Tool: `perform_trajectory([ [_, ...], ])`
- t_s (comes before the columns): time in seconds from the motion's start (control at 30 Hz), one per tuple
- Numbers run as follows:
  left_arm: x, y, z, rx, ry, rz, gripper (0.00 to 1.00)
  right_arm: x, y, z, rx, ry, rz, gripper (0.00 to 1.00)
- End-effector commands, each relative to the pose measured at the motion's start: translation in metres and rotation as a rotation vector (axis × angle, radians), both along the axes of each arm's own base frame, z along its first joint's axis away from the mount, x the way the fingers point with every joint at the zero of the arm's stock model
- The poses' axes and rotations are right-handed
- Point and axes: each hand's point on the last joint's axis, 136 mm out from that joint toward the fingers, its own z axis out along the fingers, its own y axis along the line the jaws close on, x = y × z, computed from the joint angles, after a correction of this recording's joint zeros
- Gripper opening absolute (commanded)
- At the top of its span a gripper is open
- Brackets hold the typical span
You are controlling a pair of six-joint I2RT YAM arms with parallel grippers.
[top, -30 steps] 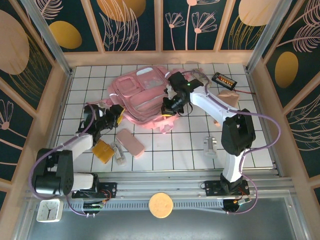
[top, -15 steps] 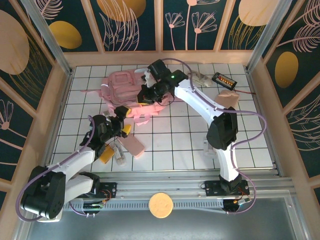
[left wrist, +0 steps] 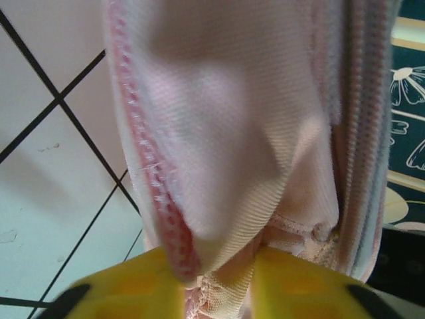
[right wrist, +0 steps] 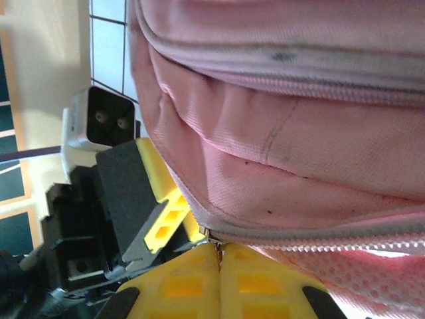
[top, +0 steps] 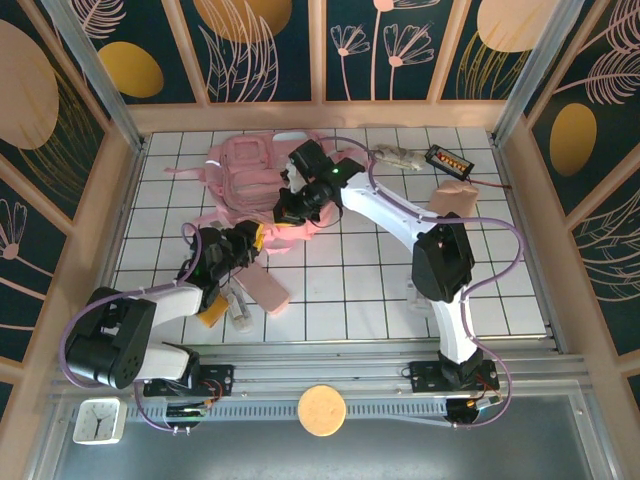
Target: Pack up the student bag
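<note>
Nearest to you on the worktop (top: 380,270), just beside the left arm, lie the flat pink pencil case (top: 262,287) and a yellow block (top: 210,314). I judge that they wait there to be packed, because they are outside the bag but within easy reach of that arm.

Just beyond them, your left claw (top: 238,244) is clamped on a fold of the student bag (top: 250,170). In the left wrist view the pink cloth passes down between the two yellow pads (left wrist: 126,292), which press it from both sides. This grip seems meant to hold the soft bag steady so that it does not slide.

A little farther on, your right claw (top: 292,207) has its pads pressed together on the bag at the zip (right wrist: 319,236). In the right wrist view they meet right under the zip line. I cannot tell whether they pinch the pull tab or only the cloth. With one claw anchoring and the other at the zip, I judge the step is to open a compartment.

The bag itself lies crumpled on the far left-middle part of the worktop, its near edge drawn toward both claws.

Farthest away, at the far right, rest a peach pouch (top: 455,195) and a black device (top: 447,160), well apart from the bag.
</note>
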Motion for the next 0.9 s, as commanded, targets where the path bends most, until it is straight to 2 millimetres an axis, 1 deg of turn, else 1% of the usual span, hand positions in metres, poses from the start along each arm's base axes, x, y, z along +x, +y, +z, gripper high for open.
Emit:
perform_trajectory([
  [0.0, 0.017, 0.033, 0.017, 0.06, -0.067, 0.105, 0.1, -0.039, -0.006, 0.057, 0.134, 0.008, 0.101, 0.0],
  [0.03, 0.018, 0.04, 0.019, 0.085, -0.07, 0.107, 0.03, -0.038, -0.013, 0.054, 0.124, 0.007, 0.097, 0.0],
  [0.07, 0.018, 0.047, 0.02, 0.108, -0.068, 0.111, 0.0, -0.037, -0.021, 0.05, 0.11, 0.006, 0.094, 0.0],
  [0.13, 0.018, 0.061, 0.023, 0.136, -0.069, 0.122, 0.0, -0.033, -0.038, 0.04, 0.075, -0.018, 0.095, 0.0],
  [0.2, 0.019, 0.072, 0.024, 0.151, -0.067, 0.126, 0.0, -0.029, -0.062, 0.021, 0.001, -0.061, 0.113, 0.0],
  [0.23, 0.02, 0.076, 0.026, 0.148, -0.072, 0.127, 0.0, -0.028, -0.076, 0.008, -0.054, -0.086, 0.128, 0.0],
  [0.33, 0.022, 0.08, 0.03, 0.132, -0.084, 0.115, 0.0, -0.02, -0.116, -0.031, -0.203, -0.138, 0.155, 0.0],
  [0.43, 0.024, 0.079, 0.034, 0.129, -0.092, 0.098, 0.0, 0.001, -0.145, -0.058, -0.274, -0.197, 0.142, 0.0],
  [0.47, 0.024, 0.078, 0.034, 0.128, -0.091, 0.088, 0.0, 0.008, -0.15, -0.066, -0.276, -0.212, 0.131, 0.0],
  [0.5, 0.025, 0.078, 0.034, 0.125, -0.09, 0.082, 0.0, 0.02, -0.158, -0.07, -0.282, -0.221, 0.097, 0.0],
  [0.53, 0.025, 0.076, 0.036, 0.122, -0.095, 0.071, 0.0, 0.031, -0.162, -0.071, -0.272, -0.23, 0.072, 0.0],
  [0.57, 0.024, 0.075, 0.036, 0.128, -0.092, 0.057, 0.0, 0.038, -0.158, -0.068, -0.243, -0.237, 0.064, 0.0],
  [0.6, 0.025, 0.073, 0.037, 0.145, -0.09, 0.04, 0.0, 0.043, -0.147, -0.06, -0.191, -0.235, 0.064, 0.0],
  [0.63, 0.026, 0.072, 0.041, 0.161, -0.097, 0.026, 0.0, 0.044, -0.13, -0.047, -0.119, -0.229, 0.074, 0.0],
  [0.67, 0.026, 0.069, 0.042, 0.17, -0.097, 0.004, 0.0, 0.042, -0.112, -0.033, -0.051, -0.231, 0.093, 0.09],
  [0.7, 0.025, 0.067, 0.042, 0.175, -0.096, -0.011, 0.0, 0.035, -0.09, -0.02, 0.016, -0.235, 0.125, 0.24],
  [0.73, 0.024, 0.067, 0.041, 0.183, -0.094, -0.017, 0.0, 0.022, -0.066, -0.009, 0.071, -0.244, 0.179, 0.35],
  [0.77, 0.023, 0.067, 0.039, 0.188, -0.091, -0.021, 0.0, 0.013, -0.048, -0.001, 0.104, -0.25, 0.219, 0.45],
  [0.8, 0.021, 0.066, 0.038, 0.184, -0.091, -0.025, 0.0, 0.003, -0.03, 0.005, 0.135, -0.241, 0.249, 0.5],
  [0.83, 0.019, 0.065, 0.034, 0.173, -0.086, -0.026, 0.0, -0.004, -0.013, 0.009, 0.173, -0.213, 0.264, 0.52],
  [0.87, 0.017, 0.065, 0.032, 0.162, -0.087, -0.025, 0.0, -0.01, -0.002, 0.011, 0.205, -0.184, 0.273, 0.54],
])
